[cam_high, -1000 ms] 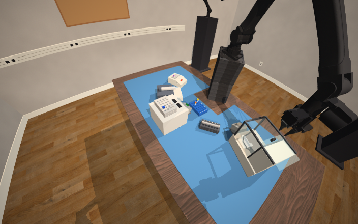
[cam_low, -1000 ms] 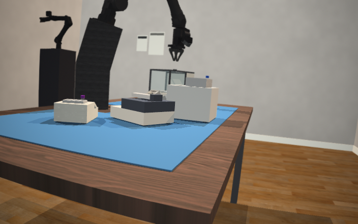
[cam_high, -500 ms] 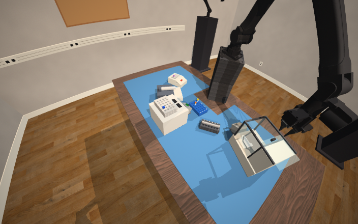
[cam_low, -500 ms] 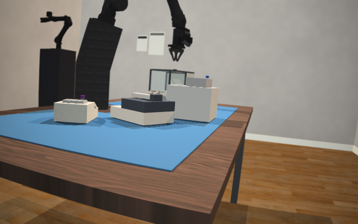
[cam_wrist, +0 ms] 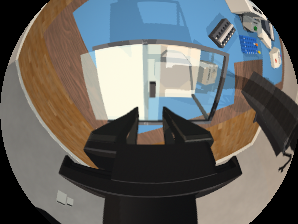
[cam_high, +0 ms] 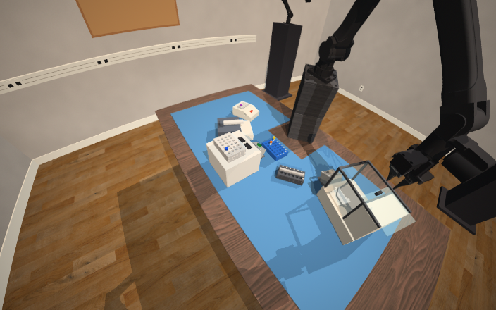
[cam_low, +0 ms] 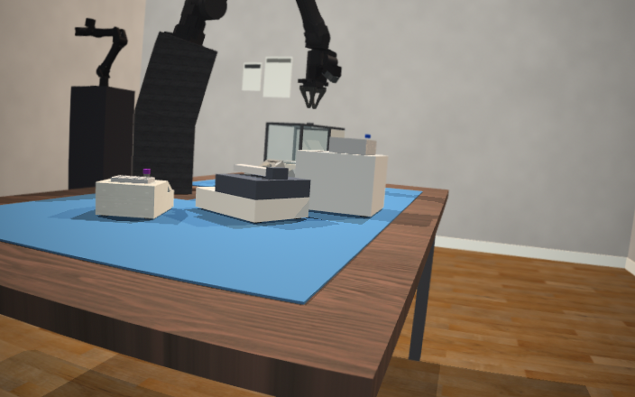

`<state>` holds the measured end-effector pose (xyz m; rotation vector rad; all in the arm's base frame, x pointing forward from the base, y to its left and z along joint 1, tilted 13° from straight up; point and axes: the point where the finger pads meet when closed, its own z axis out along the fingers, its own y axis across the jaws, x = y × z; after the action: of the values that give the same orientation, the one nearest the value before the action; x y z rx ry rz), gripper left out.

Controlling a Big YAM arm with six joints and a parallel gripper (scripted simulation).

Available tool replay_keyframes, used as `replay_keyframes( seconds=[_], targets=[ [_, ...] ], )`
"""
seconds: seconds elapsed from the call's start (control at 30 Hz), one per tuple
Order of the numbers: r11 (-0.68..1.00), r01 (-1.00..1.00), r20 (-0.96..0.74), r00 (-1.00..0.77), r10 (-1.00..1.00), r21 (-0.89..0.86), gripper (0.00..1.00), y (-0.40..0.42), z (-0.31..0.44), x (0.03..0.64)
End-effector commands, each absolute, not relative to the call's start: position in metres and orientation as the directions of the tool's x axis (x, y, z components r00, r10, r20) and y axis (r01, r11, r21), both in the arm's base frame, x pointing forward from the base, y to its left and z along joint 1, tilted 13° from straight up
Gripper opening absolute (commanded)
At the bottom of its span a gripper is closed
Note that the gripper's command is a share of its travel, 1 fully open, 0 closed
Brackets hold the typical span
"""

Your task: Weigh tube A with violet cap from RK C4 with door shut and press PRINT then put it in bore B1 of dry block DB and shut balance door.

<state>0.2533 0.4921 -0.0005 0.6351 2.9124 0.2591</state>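
Tube A's violet cap (cam_high: 240,105) (cam_low: 146,171) stands up from the dry block (cam_high: 248,114) (cam_low: 124,200); its exact bore and depth are too small to tell. The balance (cam_high: 333,215) (cam_wrist: 208,73) has its glass door (cam_high: 401,224) (cam_wrist: 88,85) slid partly off the box, overhanging the end away from the sloping front; the top stands open on the front side. The door's black handle (cam_high: 377,192) (cam_wrist: 152,89) is near mid-box. No tube shows inside. My gripper (cam_high: 392,183) (cam_low: 312,107) (cam_wrist: 150,110) is partly open and empty, above the balance, by the handle's side. PRINT and lamp cannot be made out.
The blue rack (cam_high: 277,150) (cam_wrist: 247,46) holds orange- and yellow-capped tubes. The dark magnet block (cam_high: 289,175) (cam_wrist: 222,33) stands beside the balance. The tall white mixer (cam_high: 234,171) (cam_low: 339,187) carries a blue-capped tube (cam_high: 226,148) (cam_low: 367,136). The spectrophotometer (cam_high: 228,127) (cam_low: 262,187) stands beyond.
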Motion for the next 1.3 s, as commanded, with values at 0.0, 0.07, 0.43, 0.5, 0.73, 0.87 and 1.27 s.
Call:
replay_keyframes(
  seconds=[0.0,0.07,0.43,0.5,0.73,0.87,1.27],
  targets=[
    [0.889,0.397,-0.108,-0.897,0.429,0.23,0.3,0.502,0.012,0.258],
    [0.889,0.397,-0.108,-0.897,0.429,0.23,0.3,0.502,0.012,0.258],
    [0.891,0.402,-0.109,-0.896,0.43,0.212,0.3,0.498,-0.012,0.262],
    [0.891,0.402,-0.109,-0.896,0.431,0.212,0.3,0.498,-0.016,0.264],
    [0.894,0.393,-0.11,-0.9,0.422,0.215,0.3,0.502,-0.026,0.265],
    [0.892,0.396,-0.11,-0.898,0.425,0.218,0.3,0.503,-0.028,0.267],
    [0.889,0.391,-0.109,-0.899,0.424,0.237,0.3,0.515,-0.041,0.274]
  ],
)
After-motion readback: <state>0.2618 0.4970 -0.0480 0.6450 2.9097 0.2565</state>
